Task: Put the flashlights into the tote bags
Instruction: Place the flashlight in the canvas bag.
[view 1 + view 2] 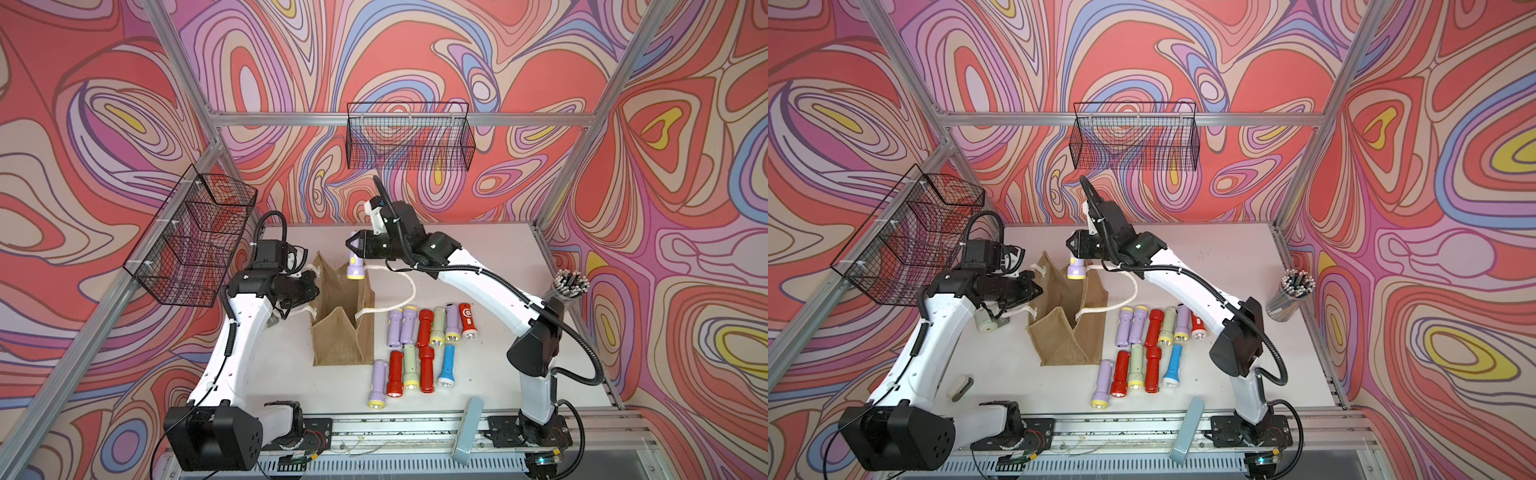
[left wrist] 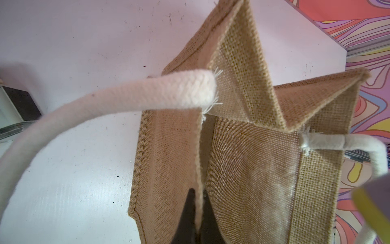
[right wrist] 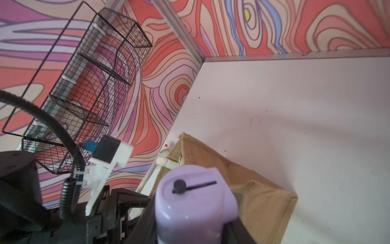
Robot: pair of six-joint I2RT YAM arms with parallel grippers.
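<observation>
The tan burlap tote bag (image 1: 338, 336) (image 1: 1065, 332) stands open on the table, its white rope handles (image 1: 409, 286) hanging to either side. My left gripper (image 1: 315, 286) (image 2: 199, 195) is shut on the bag's left rim (image 2: 198, 147), one finger inside and one outside. My right gripper (image 1: 353, 246) (image 3: 193, 226) is shut on a lilac flashlight (image 1: 355, 266) (image 1: 1076, 268) (image 3: 194, 200). It hangs head down, yellow ring lowest, over the back of the bag's mouth. Several more flashlights (image 1: 426, 326) (image 1: 1154, 326), lilac, red, pale green and blue, lie in two rows right of the bag.
Black wire baskets hang on the back wall (image 1: 409, 139) and the left wall (image 1: 195, 241). A clear cup of grey rods (image 1: 570, 286) stands at the table's right edge. A grey-blue slab (image 1: 467, 430) leans on the front rail. A small pale part (image 1: 986, 322) lies under the left arm.
</observation>
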